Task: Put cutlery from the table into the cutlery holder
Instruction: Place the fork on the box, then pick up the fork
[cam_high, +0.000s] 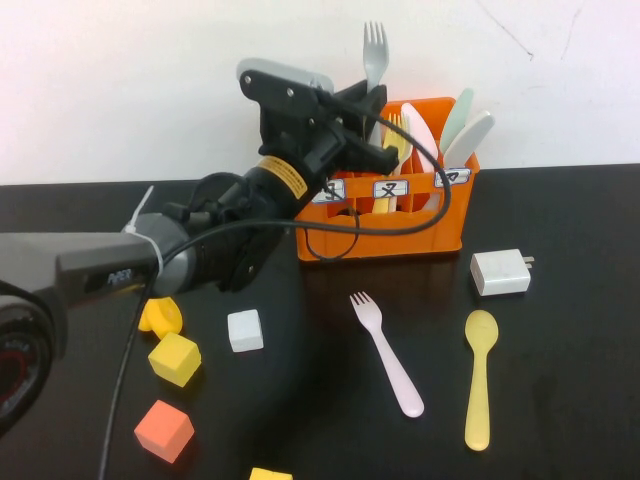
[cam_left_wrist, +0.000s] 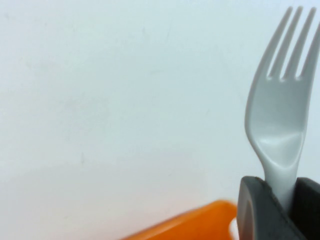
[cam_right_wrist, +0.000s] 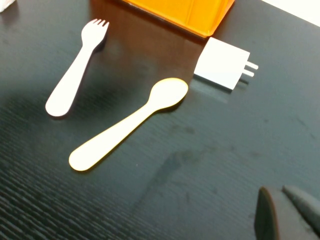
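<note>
My left gripper (cam_high: 373, 103) is shut on the handle of the grey-green fork (cam_high: 375, 48) and holds it upright, tines up, above the middle of the orange cutlery holder (cam_high: 445, 215). The left wrist view shows the fork (cam_left_wrist: 279, 115) between the pads (cam_left_wrist: 260, 210) with the holder's rim (cam_left_wrist: 190, 225) below. The pale pink fork (cam_high: 388, 355) and the yellow spoon (cam_high: 480, 378) lie flat on the black table (cam_high: 560, 400) in front of the holder. My right gripper (cam_right_wrist: 286, 212) is out of the high view; it hovers shut over the table near the spoon (cam_right_wrist: 127, 125) and pink fork (cam_right_wrist: 75, 70).
The holder has several pale utensils standing in it. A white charger block (cam_high: 500, 271) lies to its right front. A white cube (cam_high: 245, 330), yellow cubes (cam_high: 174, 358) and an orange cube (cam_high: 163, 430) lie at the front left under my left arm.
</note>
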